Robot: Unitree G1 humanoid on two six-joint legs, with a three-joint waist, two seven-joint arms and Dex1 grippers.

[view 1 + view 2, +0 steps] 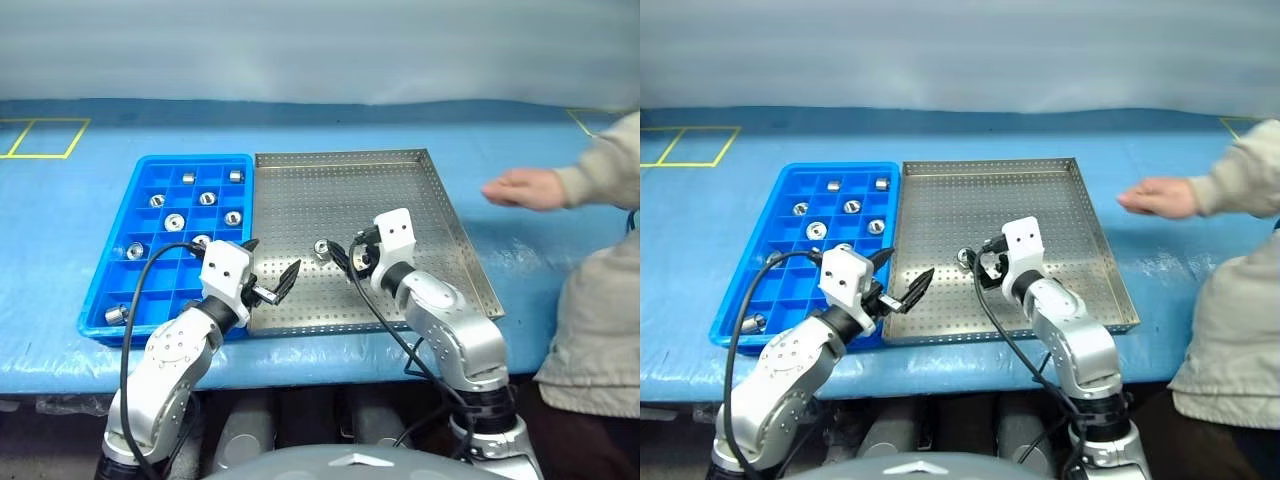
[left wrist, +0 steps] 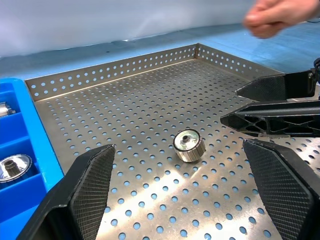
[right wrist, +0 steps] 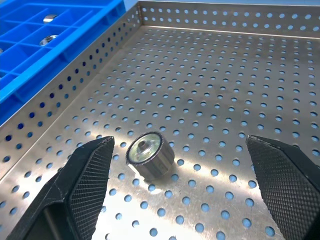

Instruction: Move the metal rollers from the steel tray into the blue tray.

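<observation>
Nearest the head camera, the left gripper point(image 1: 268, 270) is seen with jaws spread wide and empty, over the steel tray's point(image 1: 440, 215) 8 o'clock corner. At the tray's centre-left, the right gripper point(image 1: 343, 262) is likewise held wide open, nothing gripped. One metal roller point(image 1: 322, 248) is seen lying on the perforated floor, just at 10 o'clock of the right fingertips. Several rollers are lodged in separate compartments of the blue tray point(image 1: 100, 295). At 3 o'clock, a person's hand point(image 1: 522, 188) is noted beyond the tray rim.
</observation>
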